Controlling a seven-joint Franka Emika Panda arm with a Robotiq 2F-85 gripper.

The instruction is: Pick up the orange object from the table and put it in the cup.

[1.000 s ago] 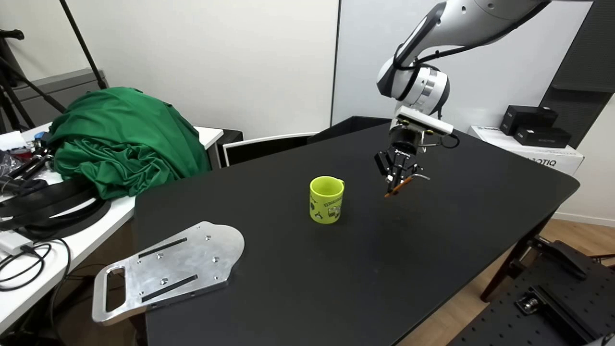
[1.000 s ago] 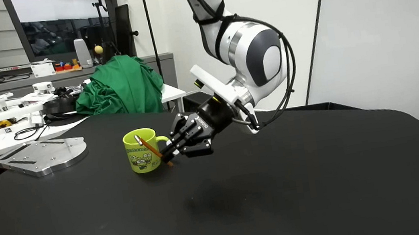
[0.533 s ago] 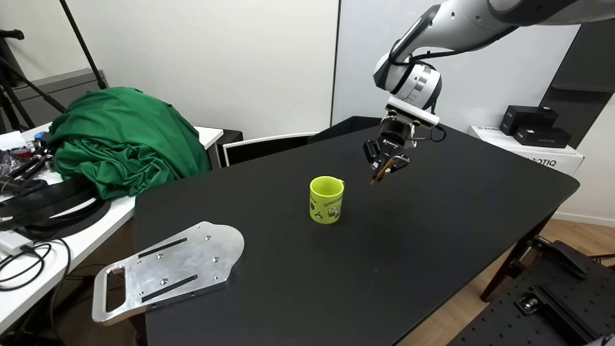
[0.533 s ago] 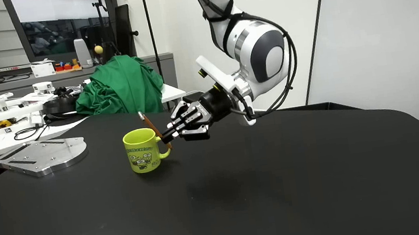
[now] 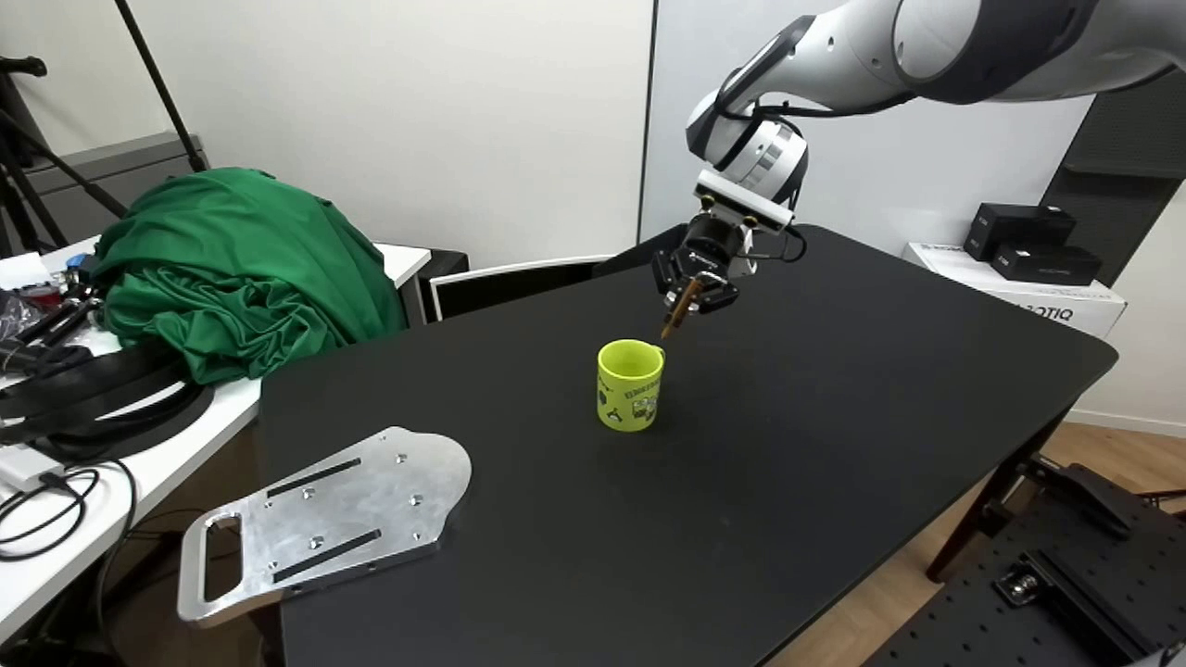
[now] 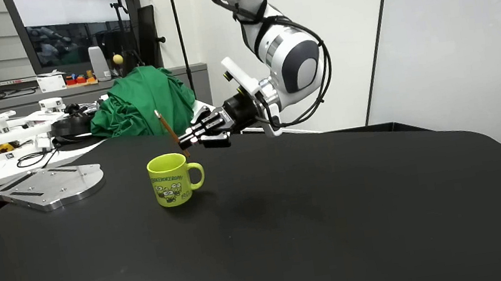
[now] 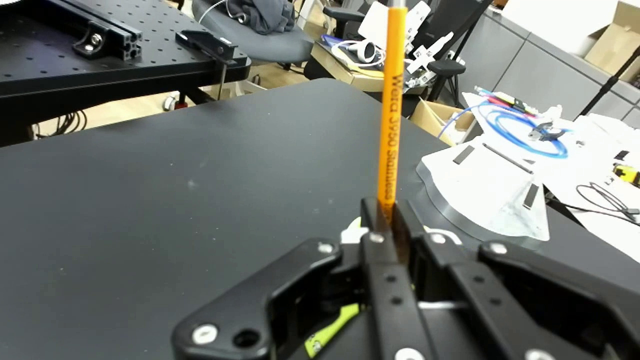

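The orange stick (image 6: 165, 125) is held tilted above the table; it also shows in an exterior view (image 5: 687, 299) and upright in the wrist view (image 7: 391, 125). My gripper (image 6: 185, 141) is shut on it near its lower part, also seen in an exterior view (image 5: 676, 310) and the wrist view (image 7: 387, 215). The lime cup (image 5: 630, 398) stands upright on the table, handle toward the gripper side; it shows in an exterior view (image 6: 171, 182). The stick's lower end appears near and above the cup's handle side. In the wrist view the cup (image 7: 330, 327) is mostly hidden behind the gripper.
A silver metal plate (image 5: 371, 496) lies at the edge of the black table (image 5: 834, 445); it also shows in the wrist view (image 7: 485, 192). A green cloth (image 5: 241, 269) lies on a white side table. A white box (image 5: 1047, 287) with black boxes stands behind the table's far end.
My gripper has moved upward and toward the cup, carrying the orange stick. The stick rises from beside the cup to above rim height in an exterior view. The cup has not moved.
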